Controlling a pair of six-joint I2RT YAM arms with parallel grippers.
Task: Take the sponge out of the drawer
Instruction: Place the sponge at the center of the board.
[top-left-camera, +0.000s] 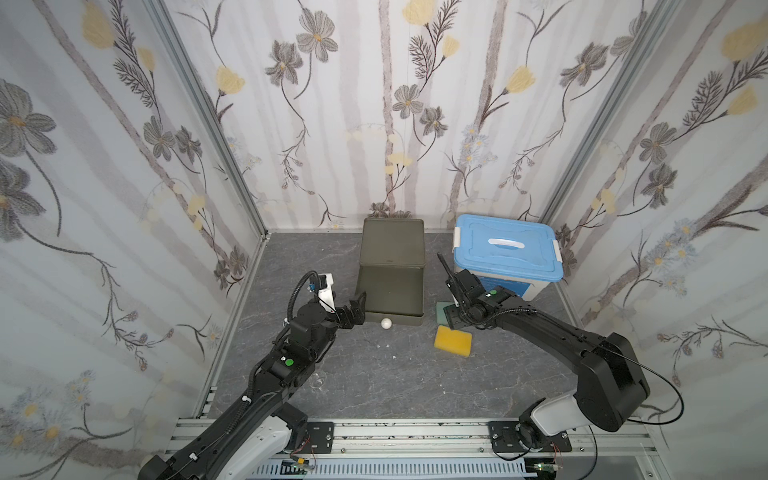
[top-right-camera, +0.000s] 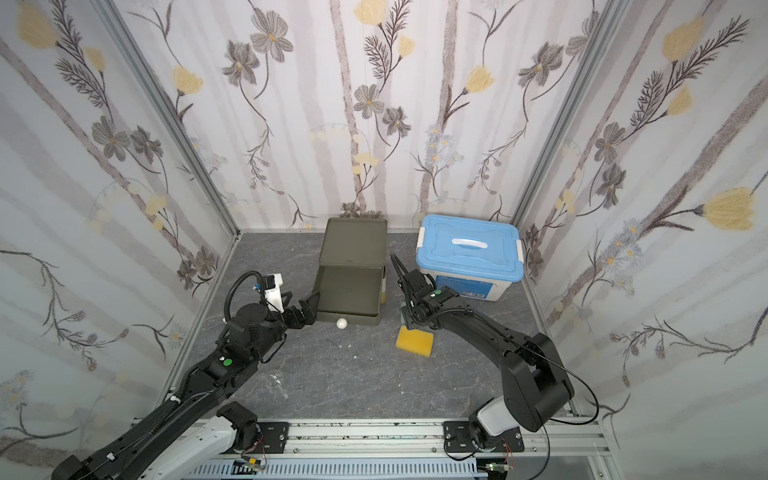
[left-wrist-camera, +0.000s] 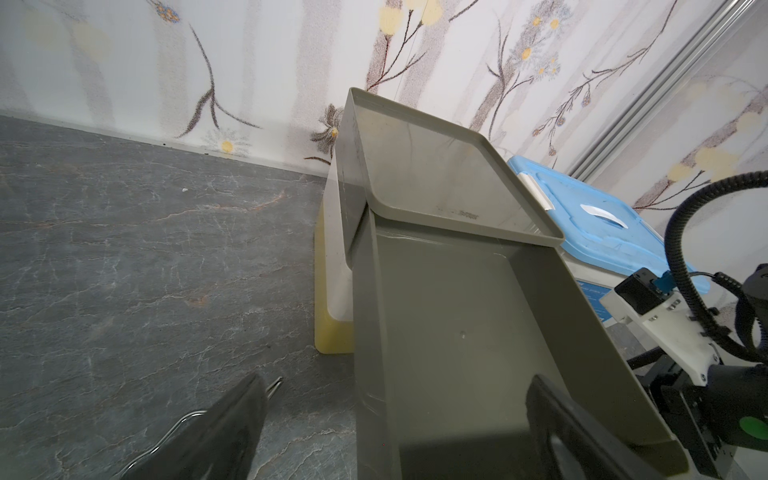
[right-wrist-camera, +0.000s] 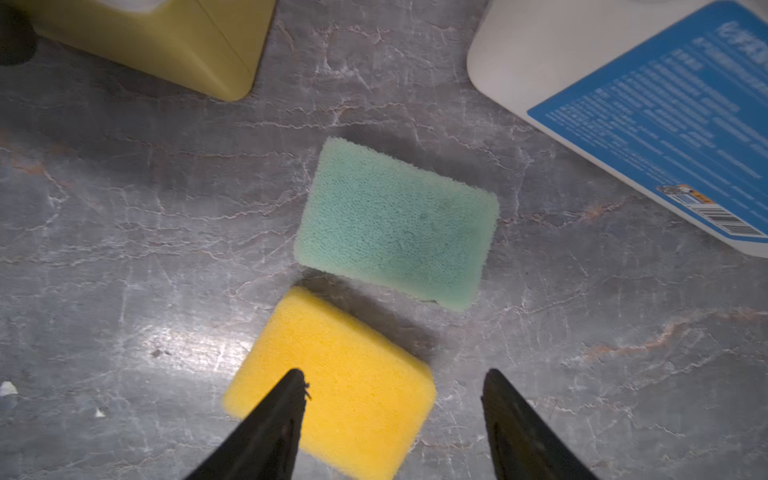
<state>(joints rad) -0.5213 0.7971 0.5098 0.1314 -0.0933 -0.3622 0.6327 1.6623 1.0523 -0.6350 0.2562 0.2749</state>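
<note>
Right gripper: jaws apart, clamped on nothing; it hangs fingertips-down over the table.
Left gripper: jaws spread wide, holding nothing; they straddle the near side wall of the drawer. Whether either finger touches the wall I cannot tell.
Yellow sponge: out of the drawer and flat on the table, directly beneath the right fingertips; one finger overlaps it in the right wrist view.
Axis of yellow sponge: broad face up, with the long axis aslant to the line joining the right fingertips.
Green sponge: flat on the table just ahead of the right fingertips, beside the yellow one, with a narrow strip of table between them.
Shown by the right wrist view alone: the green sponge whole. In both top views the right gripper covers most of it.
Shown by the left wrist view alone: the drawer floor seen close and bare, with one left finger over it and the other over the table.
Shown by the top views alone: the white knob on the drawer front, just beside the left gripper.
Edges: the storage box stands close beyond the green sponge. A corner of the drawer unit lies off to the inner side of the right gripper.
Open room: bare table stretches from the yellow sponge back toward the arm bases.
</note>
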